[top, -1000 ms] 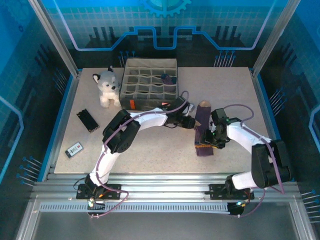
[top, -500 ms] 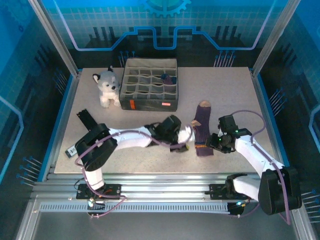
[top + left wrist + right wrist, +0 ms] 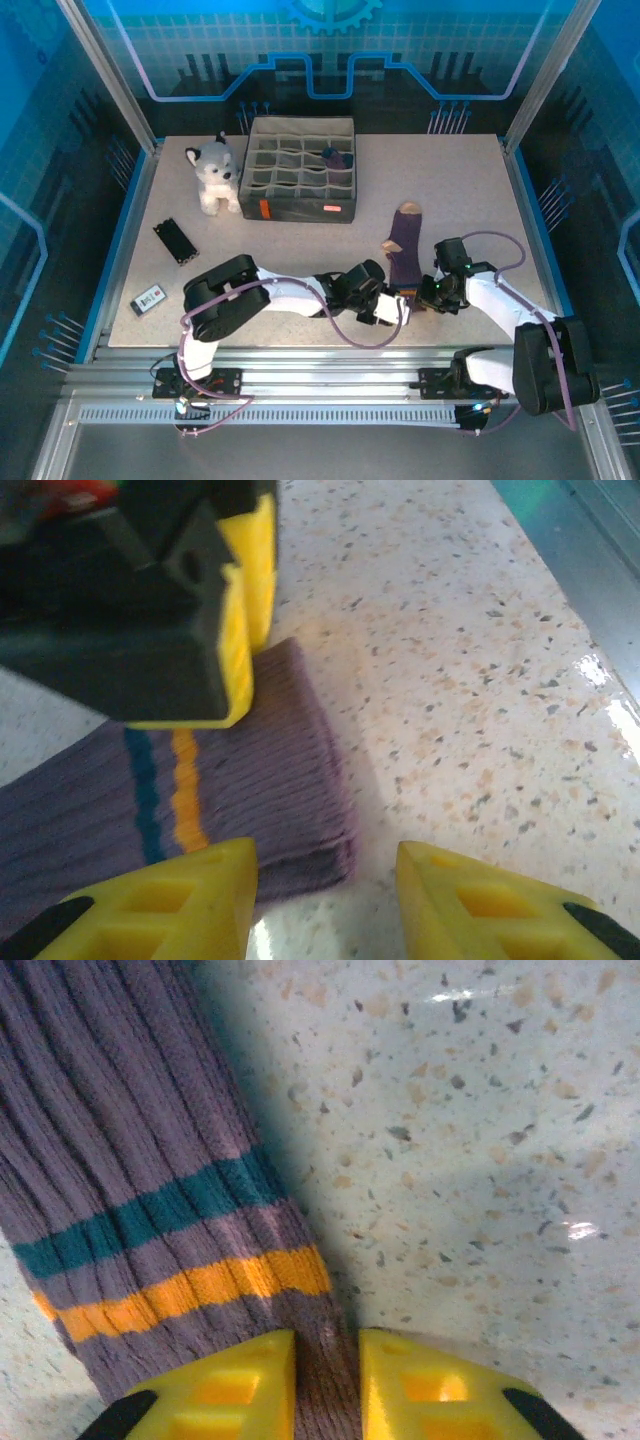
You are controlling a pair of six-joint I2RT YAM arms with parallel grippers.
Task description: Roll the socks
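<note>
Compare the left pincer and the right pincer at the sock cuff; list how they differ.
The left pincer stands open, fingers apart around the cuff's corner; the right pincer is closed on the sock, fabric pinched between its fingers. The left pincer grips nothing; the right pincer holds the cuff's edge. Both have yellow fingertips and sit at the striped cuff end.

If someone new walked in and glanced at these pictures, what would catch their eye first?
A purple sock lies near the front of the table, right of centre, with the right gripper pinching its striped cuff and the left gripper open beside it. At the back left, a plush husky sits next to a grey compartment box.
</note>
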